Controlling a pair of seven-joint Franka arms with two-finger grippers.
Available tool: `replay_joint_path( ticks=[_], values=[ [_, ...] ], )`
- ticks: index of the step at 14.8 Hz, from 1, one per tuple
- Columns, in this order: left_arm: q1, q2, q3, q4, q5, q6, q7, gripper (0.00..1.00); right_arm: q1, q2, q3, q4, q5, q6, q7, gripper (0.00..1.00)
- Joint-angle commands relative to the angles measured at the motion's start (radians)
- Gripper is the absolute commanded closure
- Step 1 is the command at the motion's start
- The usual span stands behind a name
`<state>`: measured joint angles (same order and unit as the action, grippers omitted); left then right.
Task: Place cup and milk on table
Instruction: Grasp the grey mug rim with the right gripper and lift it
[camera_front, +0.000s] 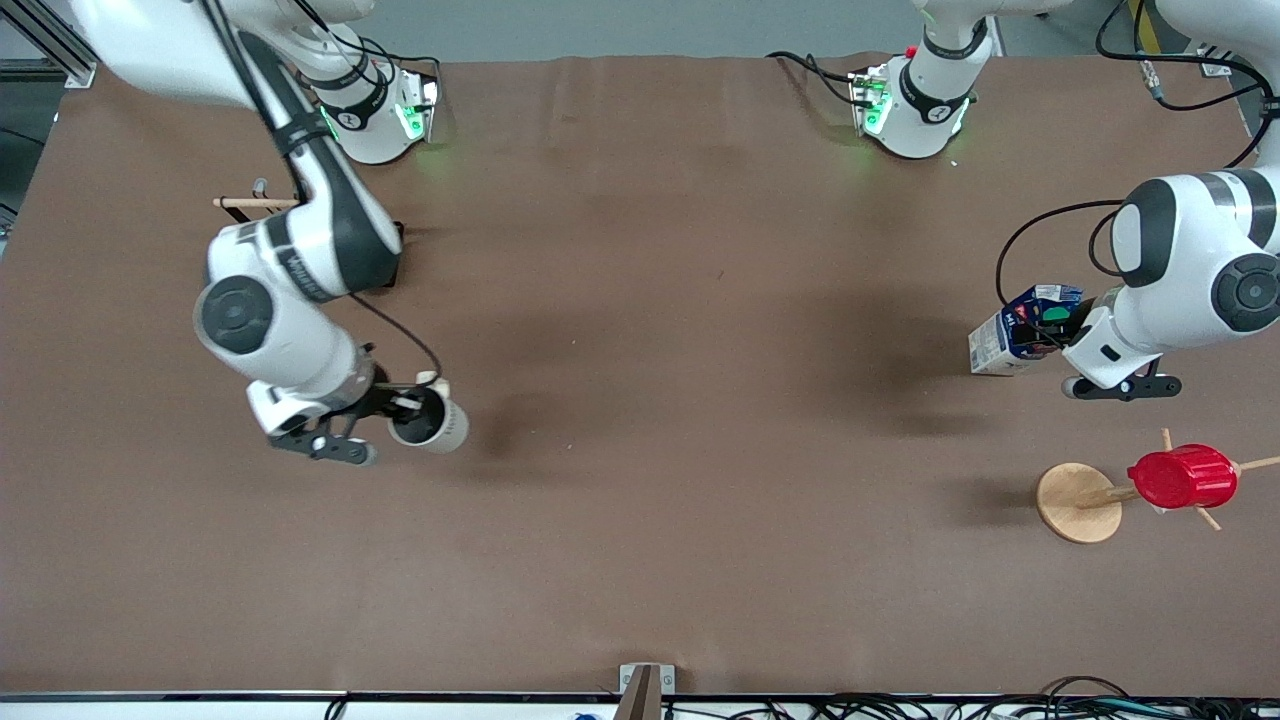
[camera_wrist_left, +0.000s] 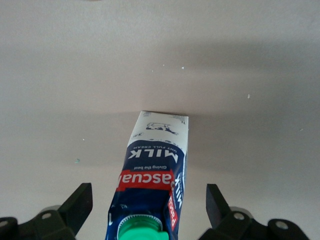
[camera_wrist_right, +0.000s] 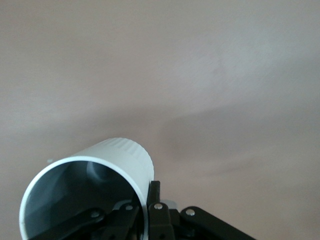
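Right hand (camera_front: 408, 405) clamped on cup (camera_front: 430, 423) rim, cup up over the worktop (camera_front: 640, 400) at the right arm's end; left hand (camera_wrist_left: 149, 202) wide open astride milk (camera_wrist_left: 156, 170), standing at the left arm's end; risk: rim pinch slips, cup drops; advancing finger could tip carton.

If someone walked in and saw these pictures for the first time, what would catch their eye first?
Probably the right tool, shut on the rim of the cup over the table toward the right arm's end. Next, the milk toward the left arm's end, standing between the open fingers of the left tool. The red cup on its wooden stand, nearer the front camera, also stands out.
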<state>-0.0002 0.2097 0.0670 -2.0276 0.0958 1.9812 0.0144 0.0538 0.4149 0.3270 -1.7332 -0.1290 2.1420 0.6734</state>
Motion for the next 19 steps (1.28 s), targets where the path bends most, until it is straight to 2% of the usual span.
replay_joint_path(
  ticks=[1, 4, 6, 9, 13, 16, 18, 19],
  values=[
    [0.0, -0.004, -0.001, 0.003, 0.006, -0.053, 0.018, 0.0, 0.024, 0.07, 0.081, 0.04, -0.099, 0.016, 0.231, 0.99],
    [-0.003, -0.016, -0.004, 0.003, -0.013, -0.096, 0.013, 0.0, 0.078, 0.143, 0.142, 0.046, -0.219, 0.019, 0.42, 0.98],
    [-0.003, -0.018, -0.004, 0.007, -0.057, -0.134, 0.015, 0.0, 0.121, 0.212, 0.161, 0.101, -0.283, 0.018, 0.53, 0.98],
    [-0.001, -0.016, -0.003, 0.009, -0.067, -0.157, 0.021, 0.0, 0.181, 0.251, 0.161, 0.139, -0.304, 0.025, 0.598, 0.98],
    [0.0, -0.007, -0.003, 0.007, -0.067, -0.16, 0.021, 0.0, 0.236, 0.278, 0.161, 0.141, -0.305, 0.117, 0.682, 0.96],
    [0.0, -0.007, -0.001, 0.007, -0.068, -0.16, 0.021, 0.01, 0.276, 0.291, 0.161, 0.139, -0.333, 0.131, 0.689, 0.95],
    [0.002, -0.007, -0.001, 0.007, -0.067, -0.16, 0.021, 0.16, 0.279, 0.301, 0.162, 0.135, -0.365, 0.133, 0.727, 0.92],
    [0.002, -0.009, 0.001, 0.007, -0.067, -0.162, 0.021, 0.27, 0.284, 0.312, 0.162, 0.135, -0.37, 0.133, 0.733, 0.88]
  ],
)
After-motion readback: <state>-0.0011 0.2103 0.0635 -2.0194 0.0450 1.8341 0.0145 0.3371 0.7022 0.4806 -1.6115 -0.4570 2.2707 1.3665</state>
